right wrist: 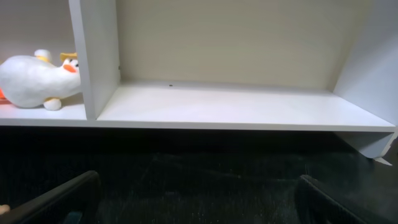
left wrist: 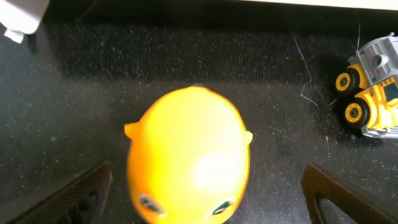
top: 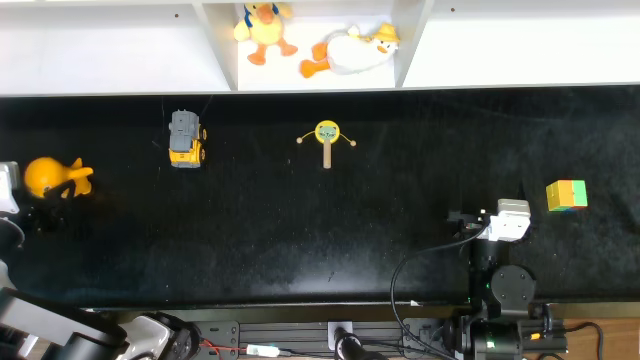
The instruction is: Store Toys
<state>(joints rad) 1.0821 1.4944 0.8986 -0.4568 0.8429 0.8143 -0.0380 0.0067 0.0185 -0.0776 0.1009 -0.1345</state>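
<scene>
Across black speckled tabletop (top: 300, 230), white shelf (top: 120, 60) behind, both arms' jaws apart

A black, finely speckled desk (top: 300, 230) spans the top view from side to side. Along its far edge stands a white shelf (right wrist: 236, 106), split by upright dividers (right wrist: 93, 56) into open compartments with a pale back panel. Even light falls on its boards. Brown wooden floor (top: 603, 338) shows past the desk's near right corner.
</scene>
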